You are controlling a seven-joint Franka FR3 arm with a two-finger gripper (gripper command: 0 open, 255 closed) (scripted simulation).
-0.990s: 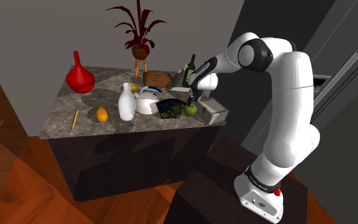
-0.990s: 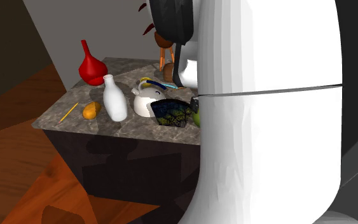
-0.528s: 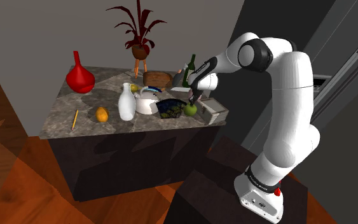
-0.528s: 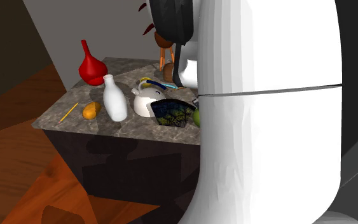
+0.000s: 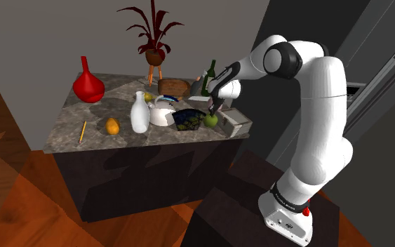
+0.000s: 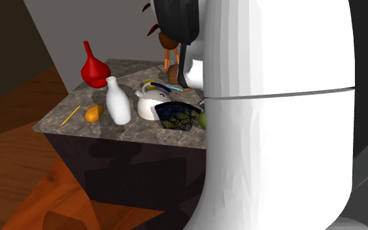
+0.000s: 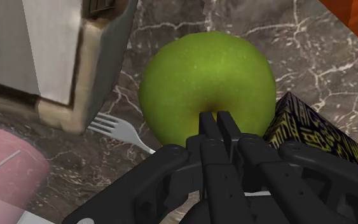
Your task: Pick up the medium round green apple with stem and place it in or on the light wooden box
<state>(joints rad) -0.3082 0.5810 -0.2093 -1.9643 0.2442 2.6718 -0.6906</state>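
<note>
You had the gripper [image 7: 217,124] right over the green apple [image 7: 206,83]. Its two fingers were pressed together with no gap, tips at the dimple on top of the fruit; whether they pinched the stem could not be told. The apple sat on the marbled counter [image 7: 311,51], just beside the pale box [image 7: 101,63]. A white fork [image 7: 117,130] lay by the box's corner, and a dark patterned block [image 7: 311,130] stood close on the apple's other side. In the shoulder view the apple [image 5: 210,120] sat near the counter's front edge.
</note>
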